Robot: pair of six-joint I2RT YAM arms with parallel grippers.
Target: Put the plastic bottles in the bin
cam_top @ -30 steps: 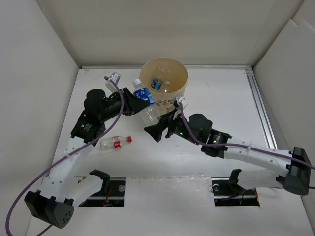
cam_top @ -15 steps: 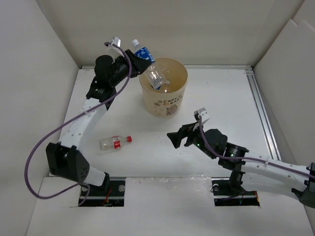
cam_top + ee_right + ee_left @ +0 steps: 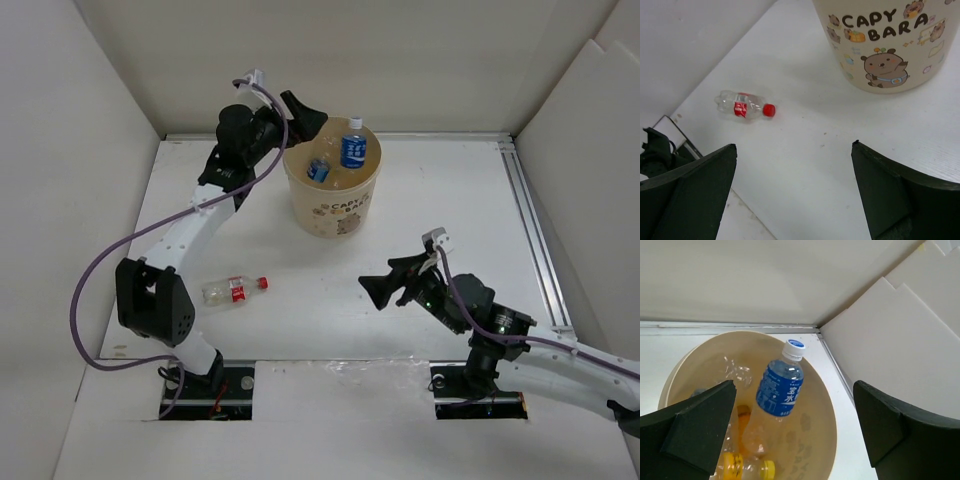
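Bin (image 3: 330,212) stands upright at far centre of the table (image 3: 450,200), capybara print and lettering on the near side. From the left wrist view I'm looking straight into it. One blue-label bottle (image 3: 781,387) is in the bin mouth, tilted, white cap up and toward the far rim, lying over the others. Under it are a clear bottle (image 3: 737,375) by the left inner wall, an orange-contents bottle (image 3: 746,432), and one yellow cap (image 3: 769,469) at the near inner side. The top view shows a second blue label (image 3: 319,170) lower in the bin, left of the first. I can't count the pile exactly.

One bottle is outside: the red-label bottle (image 3: 234,290) lies on its side on the table, near-left, red cap pointing right, well apart from the bin.

Left gripper (image 3: 300,118) hangs over the far-left rim of the bin, claw spread wide, nothing in it. The blue-label bottle shows between the fingers (image 3: 695,425) but below them, touching neither.

Right gripper (image 3: 388,280) is well above the table near centre-right, aimed left, claw also wide with nothing in it. Its wrist view has the red-label bottle and the bin wall both between the fingers, well ahead of them.

A purple cable (image 3: 110,270) loops off the left arm. White walls (image 3: 350,60) enclose the table on left, far and right.
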